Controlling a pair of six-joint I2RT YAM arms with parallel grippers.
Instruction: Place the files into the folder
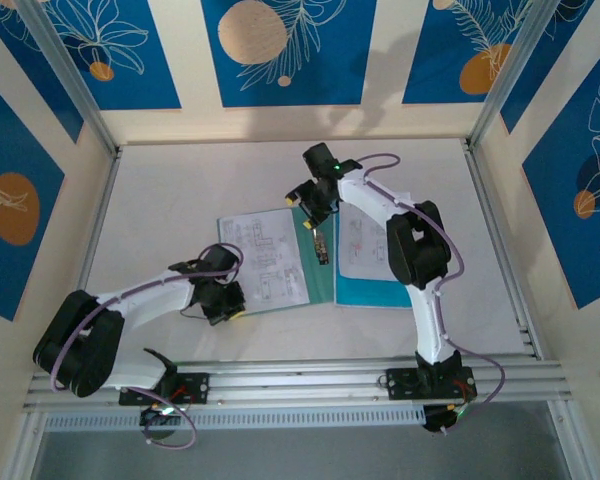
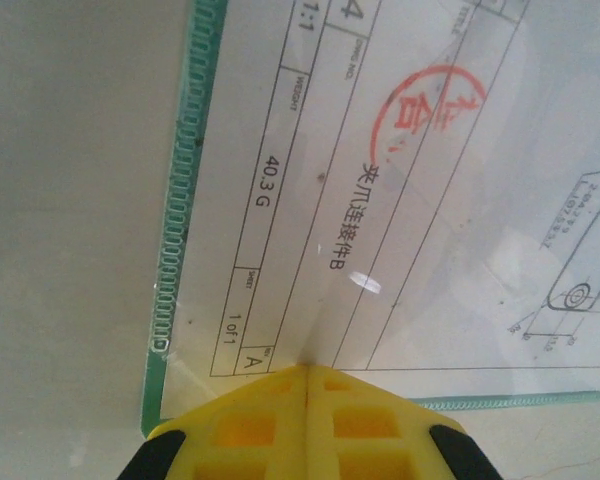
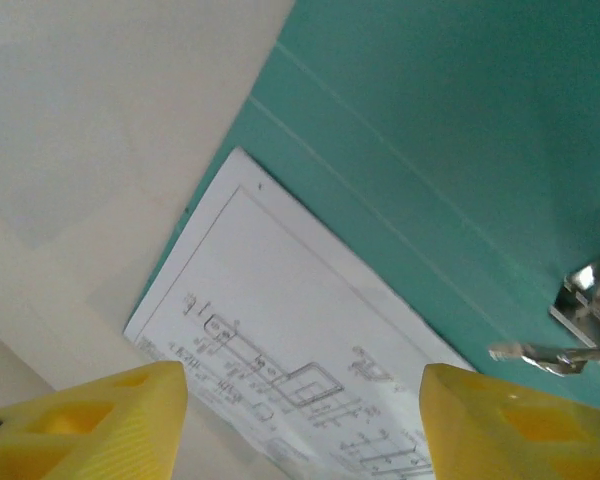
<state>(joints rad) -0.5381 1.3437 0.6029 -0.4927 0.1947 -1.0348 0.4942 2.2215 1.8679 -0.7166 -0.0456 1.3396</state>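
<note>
The teal-green folder (image 1: 380, 292) lies open flat in the middle of the table, its metal clip (image 1: 320, 245) on the spine. One printed white sheet (image 1: 263, 255) lies on its left half and another (image 1: 360, 240) on a separate blue folder to its right. My left gripper (image 1: 225, 300) is shut, its yellow tips (image 2: 308, 372) resting on the near corner of the stamped sheet (image 2: 400, 200) by the folder's green edge (image 2: 185, 180). My right gripper (image 1: 312, 203) hovers open over the spine's far end, above a sheet (image 3: 280, 340), the teal cover (image 3: 430, 130) and the clip (image 3: 580, 320).
Bare white table (image 1: 170, 200) surrounds the folders. Aluminium rails (image 1: 300, 380) run along the near edge, and blue-patterned walls (image 1: 280, 50) enclose the back and sides.
</note>
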